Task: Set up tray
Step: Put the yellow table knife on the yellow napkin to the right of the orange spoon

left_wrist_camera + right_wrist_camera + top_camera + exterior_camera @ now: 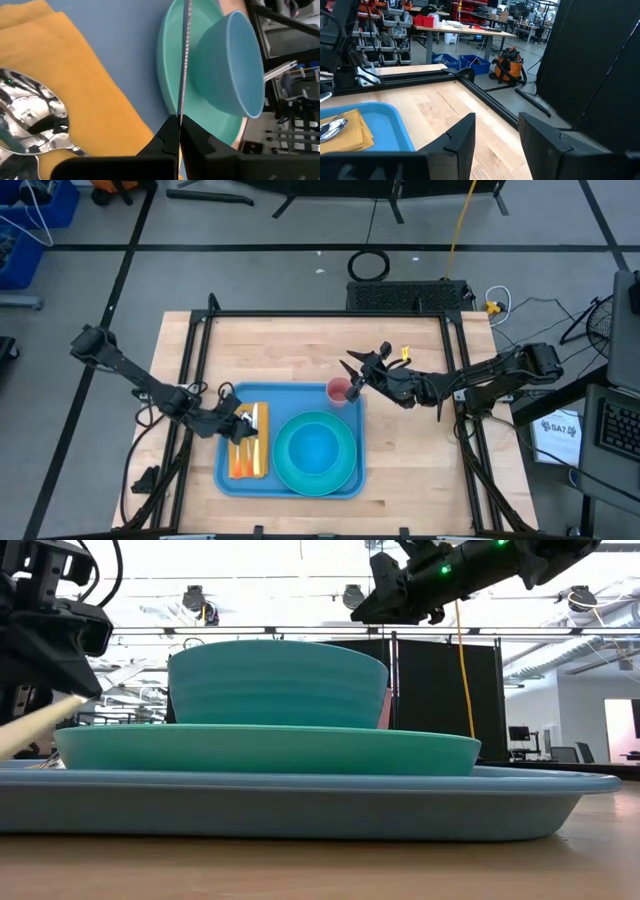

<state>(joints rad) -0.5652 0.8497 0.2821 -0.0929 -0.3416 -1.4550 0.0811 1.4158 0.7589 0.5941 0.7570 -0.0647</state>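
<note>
- The high view alone lays out the whole table [300, 345]: the blue tray [225, 475] sits toward the near edge, carrying an orange napkin [240, 463] on its left part and a turquoise plate [345, 465] with a bowl [313, 448] on its right part.
- A pink cup [339, 390] stands at the tray's far right corner. In the low view only a thin pink sliver shows behind the bowl.
- The left gripper [243, 423] is over the napkin. Its wrist view shows what the overhead cannot: the fingers [165, 145] are pinched together on a serrated knife [185, 60], seen edge-on, with a spoon [30, 117] lying on the napkin just beside it.
- The right gripper [356, 366] hangs above the cup. Its wrist view shows the fingers [462, 137] standing apart with nothing between them, looking across bare wood toward the room.
- The low view shows the stacking: bowl on plate, plate on tray, right gripper well above them.
</note>
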